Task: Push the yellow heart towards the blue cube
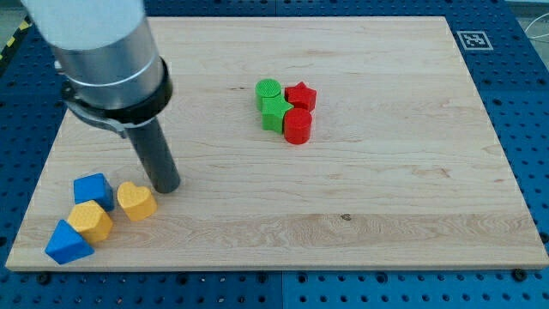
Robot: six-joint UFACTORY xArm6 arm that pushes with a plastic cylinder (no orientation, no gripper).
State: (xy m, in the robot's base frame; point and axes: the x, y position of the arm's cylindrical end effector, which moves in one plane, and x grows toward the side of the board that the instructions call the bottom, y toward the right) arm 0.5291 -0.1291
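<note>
My tip [168, 186], a bare rod with no jaws, sits just right of the yellow heart [135, 200], the blue cube [93, 190] lying just beyond the heart's left.

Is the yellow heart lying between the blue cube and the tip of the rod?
Yes, the yellow heart sits right of the blue cube, with my tip just right of it.

A robotics lab bench. A pale wooden board worktop [360, 215] rests on a blue metal perforated base plate with a regular grid of holes [523, 103]. A black-and-white square fiducial marker [473, 39] sits at the board's top right corner.
</note>
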